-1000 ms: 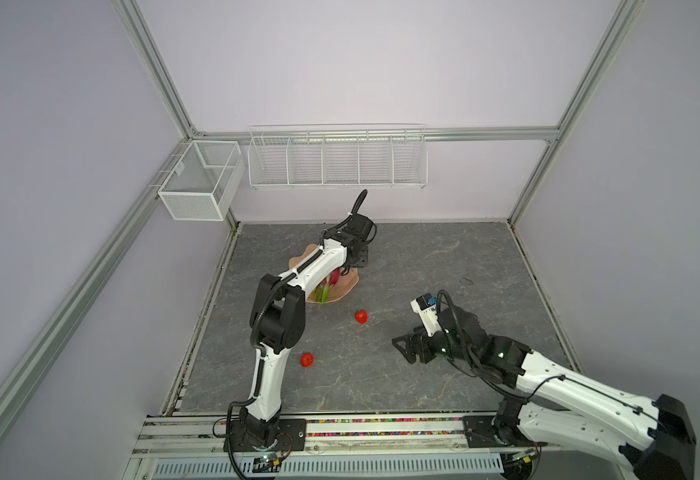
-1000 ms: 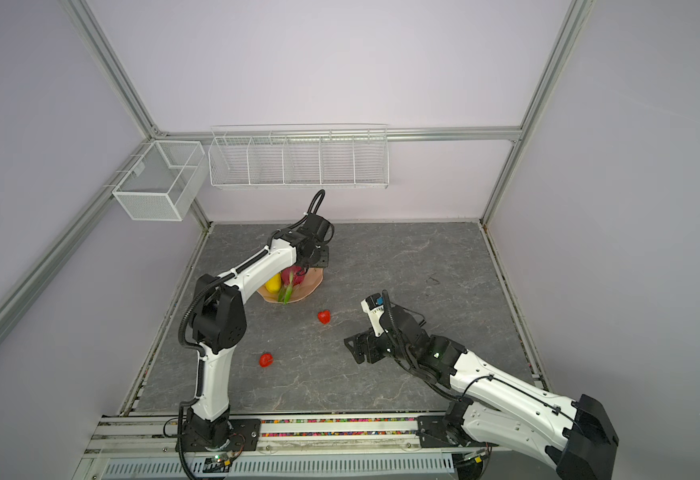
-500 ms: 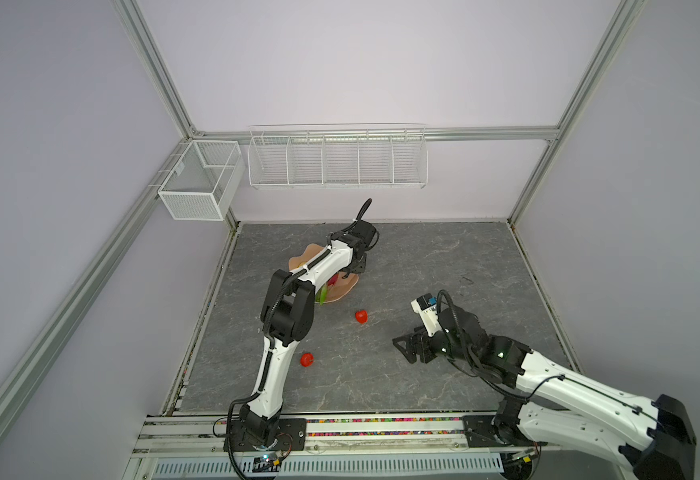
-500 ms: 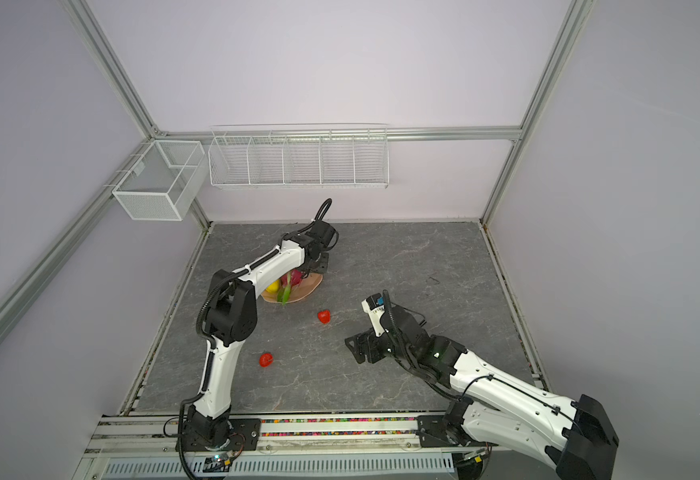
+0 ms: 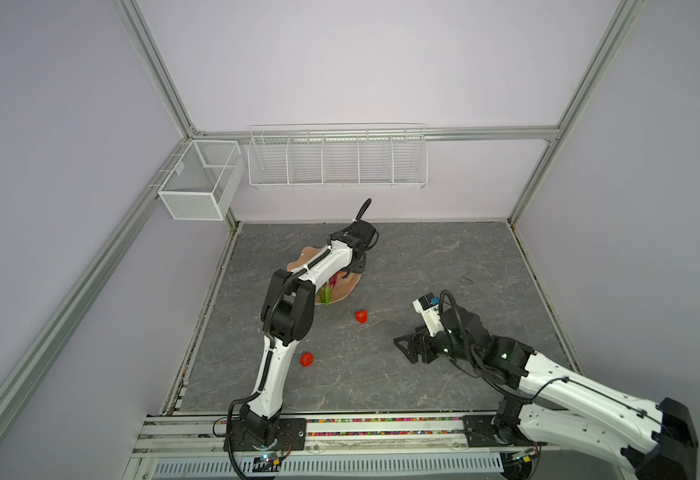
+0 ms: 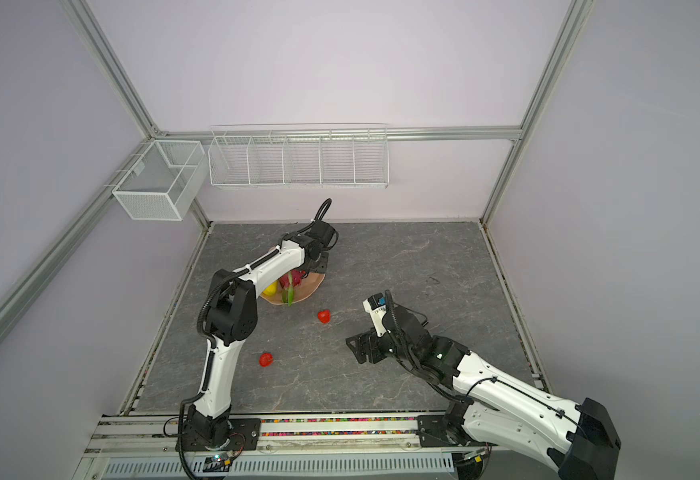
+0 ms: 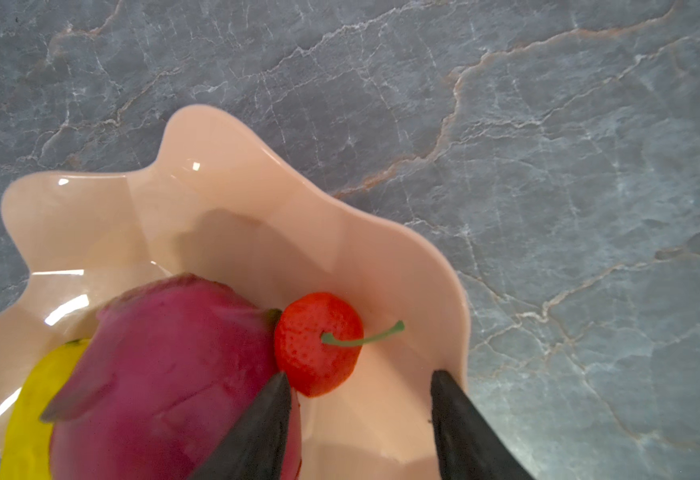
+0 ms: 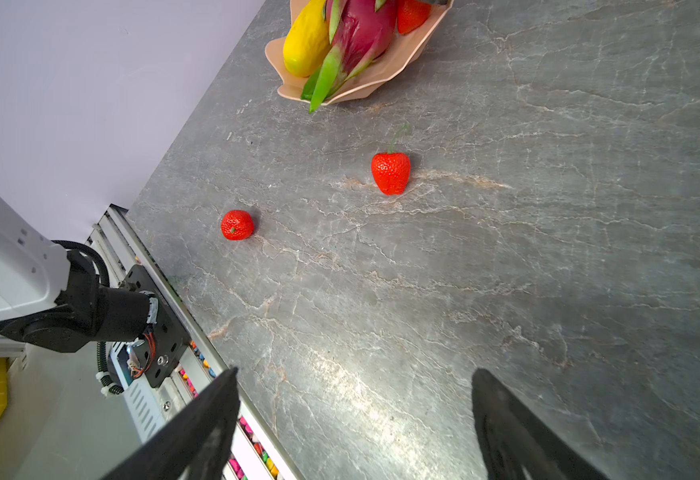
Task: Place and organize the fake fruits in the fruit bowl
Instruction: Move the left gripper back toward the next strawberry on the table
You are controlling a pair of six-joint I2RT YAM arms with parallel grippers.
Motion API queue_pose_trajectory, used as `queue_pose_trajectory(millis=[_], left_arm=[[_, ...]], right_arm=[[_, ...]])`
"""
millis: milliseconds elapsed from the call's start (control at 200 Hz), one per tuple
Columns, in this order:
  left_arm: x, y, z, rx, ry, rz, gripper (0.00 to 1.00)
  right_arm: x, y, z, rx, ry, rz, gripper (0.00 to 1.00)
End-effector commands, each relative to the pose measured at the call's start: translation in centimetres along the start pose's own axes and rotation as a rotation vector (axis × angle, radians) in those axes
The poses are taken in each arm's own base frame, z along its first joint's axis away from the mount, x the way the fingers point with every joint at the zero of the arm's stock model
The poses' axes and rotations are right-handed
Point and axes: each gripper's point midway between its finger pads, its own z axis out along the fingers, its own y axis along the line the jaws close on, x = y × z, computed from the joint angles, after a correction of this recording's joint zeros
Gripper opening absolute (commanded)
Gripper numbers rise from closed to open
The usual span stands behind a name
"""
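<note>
Now holding left end effector (image 7: 358, 374) parted over peach-pink scalloped fruit bowl (image 6: 316, 285), centre-left in a top view; resting red strawberry (image 7: 317, 345) loose inside, beside magenta dragon fruit (image 7: 165, 365); holding right end effector (image 8: 354, 370) parted above grey marbled worktop (image 8: 548, 208).

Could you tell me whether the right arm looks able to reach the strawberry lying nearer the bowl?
Probably yes: the right gripper stands open and faces that strawberry, only bare tabletop lies between them, and the fruit bowl sits beyond it, clear of the path.
</note>
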Motion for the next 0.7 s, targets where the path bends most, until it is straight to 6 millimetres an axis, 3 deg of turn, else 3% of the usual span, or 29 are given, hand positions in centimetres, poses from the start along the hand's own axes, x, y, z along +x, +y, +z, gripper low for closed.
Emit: queue_pose_trajectory(millis=[0, 215, 405, 545, 695], left_arm=[[-1.4, 0.6, -4.8, 0.047, -0.083, -0.025, 0.55], [2.1, 0.9, -7.6, 0.123, -0.08, -0.047, 0.55], [8.9, -0.9, -10.0, 0.194, -0.039, -0.019, 0.58], [14.1, -2.9, -10.9, 0.222, -0.015, -0.02, 0.6], [16.3, -3.9, -10.2, 0.259, -0.026, -0.092, 0.61]], right_arm=[[-0.3, 0.1, -0.4, -0.002, -0.008, 0.002, 0.89], [0.0, 0.7, -1.0, -0.019, -0.007, -0.02, 0.88], [2.9, 0.0, -0.8, -0.015, 0.031, -0.011, 0.88], [5.1, -0.9, -0.6, -0.008, 0.052, 0.013, 0.88], [6.6, -1.6, -0.5, -0.004, 0.062, 0.028, 0.88]])
